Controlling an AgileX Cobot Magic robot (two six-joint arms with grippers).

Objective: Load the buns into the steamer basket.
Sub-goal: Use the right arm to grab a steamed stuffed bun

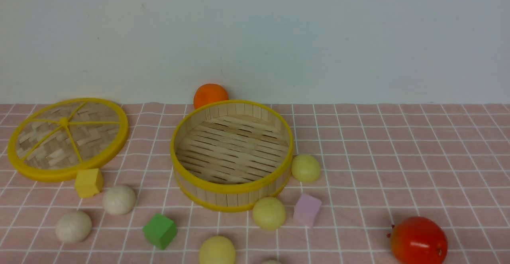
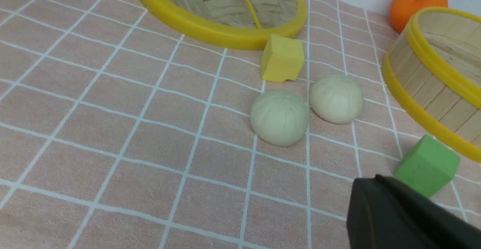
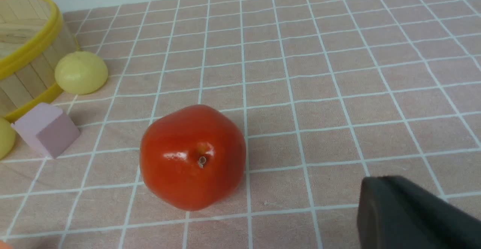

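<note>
The steamer basket [image 1: 231, 197] stands empty at the middle of the checked cloth. Three pale yellow buns lie around its near right side [image 1: 305, 168], [image 1: 269, 213], [image 1: 217, 250]. Two cream buns [image 1: 119, 199], [image 1: 73, 227] lie to its left, and a third [image 1: 272, 261] just shows at the near edge. In the left wrist view my left gripper [image 2: 370, 183] is shut and empty, short of the two cream buns [image 2: 279, 117], [image 2: 336, 98]. In the right wrist view my right gripper [image 3: 375, 183] is shut and empty, with a yellow bun [image 3: 81, 72] far off by the basket [image 3: 26, 76]. Neither gripper shows in the front view.
The flat woven lid [image 1: 67, 138] lies at the far left. An orange ball [image 1: 210, 95] sits behind the basket. A red fruit [image 1: 418, 240] lies near right, close to my right gripper. A yellow cube [image 1: 88, 182], green cube [image 1: 159, 230] and pink cube [image 1: 306, 210] lie among the buns.
</note>
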